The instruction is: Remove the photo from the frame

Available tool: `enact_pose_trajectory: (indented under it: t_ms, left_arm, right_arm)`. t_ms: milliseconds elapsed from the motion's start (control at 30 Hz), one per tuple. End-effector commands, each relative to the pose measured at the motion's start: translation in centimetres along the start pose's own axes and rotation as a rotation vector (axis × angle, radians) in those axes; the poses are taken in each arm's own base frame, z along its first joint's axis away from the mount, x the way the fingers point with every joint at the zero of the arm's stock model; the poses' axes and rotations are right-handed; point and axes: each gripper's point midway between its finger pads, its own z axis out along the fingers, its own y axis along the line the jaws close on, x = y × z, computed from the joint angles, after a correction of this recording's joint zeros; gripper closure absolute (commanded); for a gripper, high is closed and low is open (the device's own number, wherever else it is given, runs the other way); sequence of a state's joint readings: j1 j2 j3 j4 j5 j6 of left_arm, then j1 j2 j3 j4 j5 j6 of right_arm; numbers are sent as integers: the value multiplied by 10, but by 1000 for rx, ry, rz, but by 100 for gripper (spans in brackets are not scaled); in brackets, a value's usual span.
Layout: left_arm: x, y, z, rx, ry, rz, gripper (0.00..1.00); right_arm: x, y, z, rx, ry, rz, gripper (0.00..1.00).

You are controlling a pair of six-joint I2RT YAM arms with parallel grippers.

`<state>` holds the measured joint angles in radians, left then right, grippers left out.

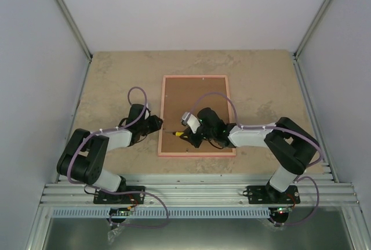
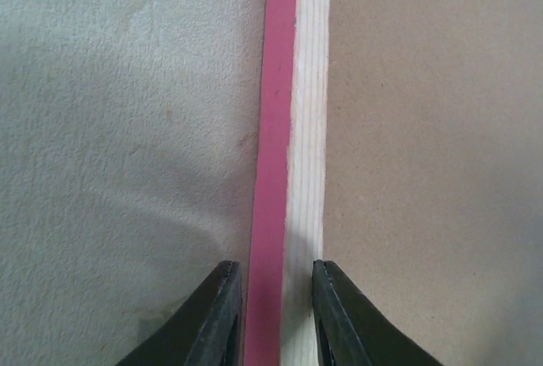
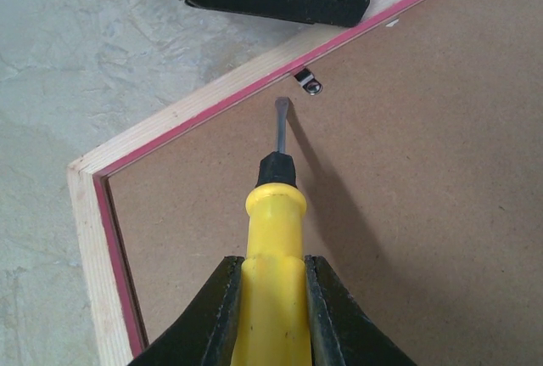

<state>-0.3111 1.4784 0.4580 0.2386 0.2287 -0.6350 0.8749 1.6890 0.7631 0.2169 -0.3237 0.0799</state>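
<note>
Aiming a yellow-handled screwdriver [image 3: 273,213] at a small metal retaining clip [image 3: 309,84], the right gripper [image 3: 273,268] is clamped tight on the tool's handle over the pink frame [image 1: 196,77]. The frame lies face down at the middle of the table [image 1: 116,76], its long axis running from the near edge to the far edge. We see only the brown backing board [image 3: 407,171]; the photo, we judge, is hidden beneath it.

The clip sits against the frame's left long rail, not far from its near-left corner. The blade points across the board toward that rail, its tip just short of the clip and a little to one side. The right arm is therefore the nearer one for prying.

The left gripper [image 2: 276,273] straddles the same rail from outside, jaws narrow on either side. We cannot tell whether they pinch it.
</note>
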Motion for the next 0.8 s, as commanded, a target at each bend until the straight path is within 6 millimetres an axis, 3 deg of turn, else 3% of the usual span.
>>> enact_pose_trajectory:
  t_ms: [0, 767]
  left_arm:
    - [5, 4, 4, -12, 28, 12, 74]
    - [11, 4, 11, -4, 71, 18, 83]
  right_arm:
    - [-8, -2, 8, 14, -14, 4, 100]
    - [-23, -18, 10, 163, -114, 99, 100]
